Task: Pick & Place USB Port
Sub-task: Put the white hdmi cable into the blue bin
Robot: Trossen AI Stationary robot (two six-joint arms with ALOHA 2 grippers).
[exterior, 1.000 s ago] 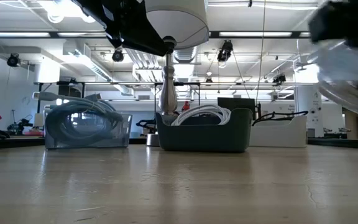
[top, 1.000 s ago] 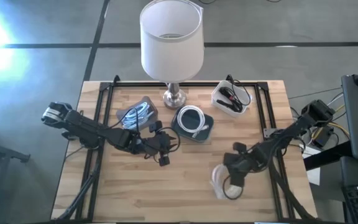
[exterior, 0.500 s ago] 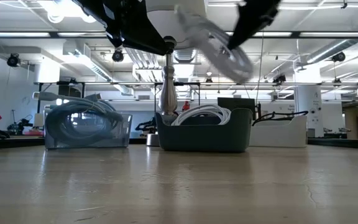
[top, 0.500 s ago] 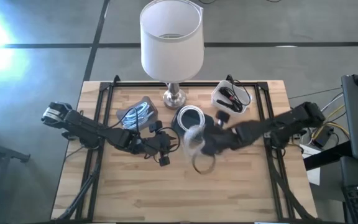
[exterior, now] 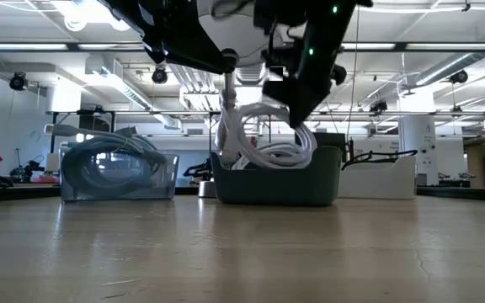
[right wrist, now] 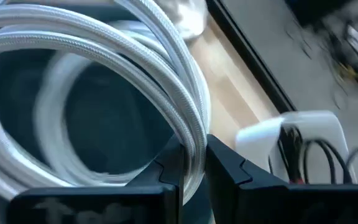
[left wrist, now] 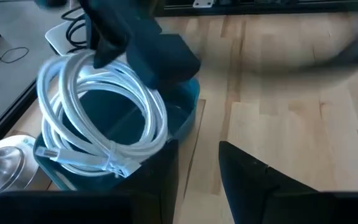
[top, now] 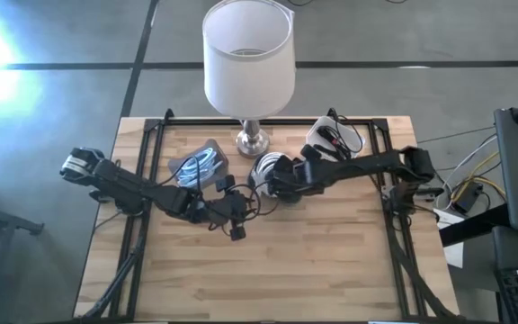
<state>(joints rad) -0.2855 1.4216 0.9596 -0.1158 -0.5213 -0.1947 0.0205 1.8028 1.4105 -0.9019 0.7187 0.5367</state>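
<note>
A coil of white braided cable [top: 266, 169] [left wrist: 98, 118] [exterior: 255, 139] hangs over the dark teal bin [top: 300, 196] [exterior: 276, 187] [left wrist: 189, 104] in the middle of the table, in front of the lamp base. Its lower loops reach down into the bin. My right gripper [top: 283, 177] [exterior: 300, 88] [right wrist: 194, 148] reaches in from the table's right and is shut on the coil. My left gripper [top: 235, 220] [left wrist: 199, 146] hovers open just left of the bin, touching nothing. My right gripper pinches the coil's white strands [right wrist: 192, 134] between its two fingers, which lie across the cable. It comes slanting down from the table's right. The coil hangs tilted below the fingers, and its lower loops [exterior: 263, 156] dip behind the bin's rim.
A lamp with a white shade [top: 248, 56] stands at the far edge. A clear bin of cables [top: 196, 164] [exterior: 120, 172] sits left of the dark bin. A white bin with black cables [top: 334, 139] [right wrist: 306, 146] is on its right. Bare wood lies along the near side.
My right gripper has swept from the table's near right, carrying the coil lifted clear, toward the far left, and has risen over the dark bin. The coil now hangs with its lower loops in the bin. My left arm has kept still.
</note>
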